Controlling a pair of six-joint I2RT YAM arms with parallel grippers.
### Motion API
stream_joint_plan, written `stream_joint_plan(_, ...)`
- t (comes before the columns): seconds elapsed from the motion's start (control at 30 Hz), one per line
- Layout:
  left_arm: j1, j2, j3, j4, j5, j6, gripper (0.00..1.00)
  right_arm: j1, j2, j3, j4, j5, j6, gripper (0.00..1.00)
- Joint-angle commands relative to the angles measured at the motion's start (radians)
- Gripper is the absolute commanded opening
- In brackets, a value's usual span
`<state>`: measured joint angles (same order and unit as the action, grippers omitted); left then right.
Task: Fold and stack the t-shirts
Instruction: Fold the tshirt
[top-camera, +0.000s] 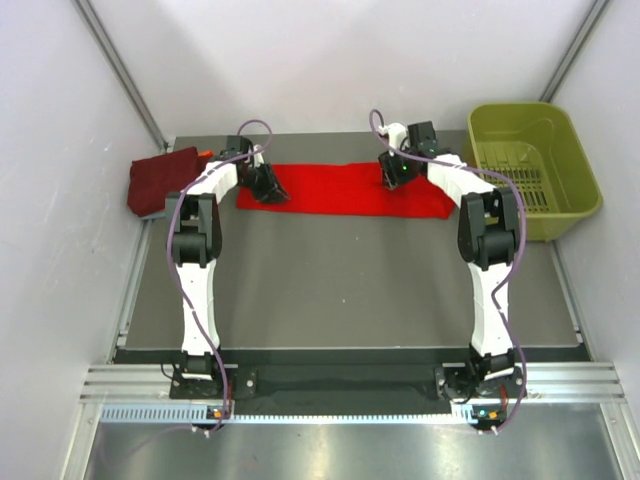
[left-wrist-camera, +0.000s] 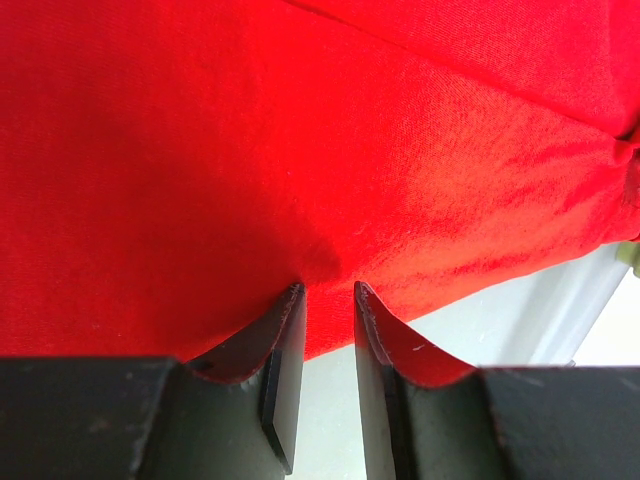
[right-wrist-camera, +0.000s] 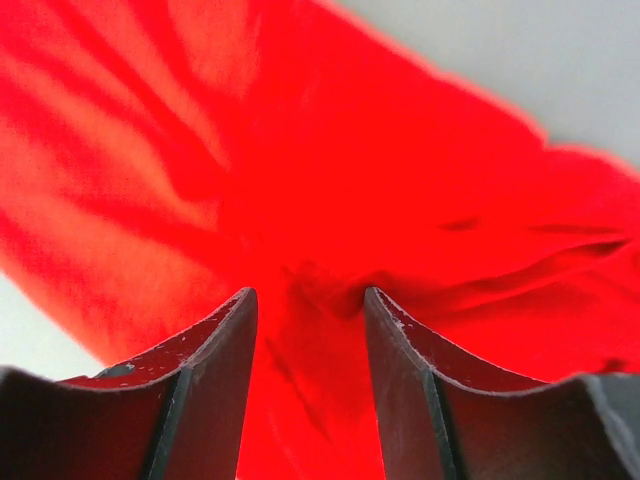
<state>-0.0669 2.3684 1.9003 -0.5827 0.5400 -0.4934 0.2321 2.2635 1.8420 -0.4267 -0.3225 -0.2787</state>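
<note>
Left gripper (left-wrist-camera: 328, 290) is part open over the red t-shirt (top-camera: 340, 188) at one end — right gripper (right-wrist-camera: 310, 295) straddles bunched cloth at the other. Stretched between them, the shirt runs as a long strip across the far side of the table (top-camera: 340, 290), between the folded maroon t-shirt (top-camera: 160, 178) and the green basket (top-camera: 530, 165).

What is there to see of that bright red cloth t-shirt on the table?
The bright red cloth t-shirt lies as a long, flat strip across the far side of the dark grey table, soft and creased. The left gripper is part open over its left end; the right gripper straddles a bunched fold near the other.
</note>
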Motion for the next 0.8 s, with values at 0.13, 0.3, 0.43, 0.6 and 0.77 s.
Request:
stream_joint_plan(0.13, -0.004, -0.04, -0.05, 0.009, -0.038, 0.021, 0.31, 0.013, 0.076, 0.199, 0.133, 0.002, 0.068, 0.49)
stream_joint_plan(0.3, -0.01, -0.07, -0.081, 0.006, -0.041, 0.03, 0.32, 0.013, 0.067, 0.255, 0.174, 0.023, 0.09, 0.51)
stream_joint_plan(0.43, -0.01, -0.081, -0.087, 0.004, -0.052, 0.032, 0.32, 0.018, -0.002, 0.208, 0.141, 0.077, 0.085, 0.51)
stream_joint_plan(0.6, -0.01, -0.08, -0.092, 0.01, -0.045, 0.027, 0.32, 0.001, -0.117, 0.065, 0.095, 0.013, 0.116, 0.48)
stream_joint_plan(0.77, -0.011, -0.086, -0.098, 0.011, -0.048, 0.029, 0.32, -0.017, -0.15, -0.05, 0.091, -0.038, 0.168, 0.48)
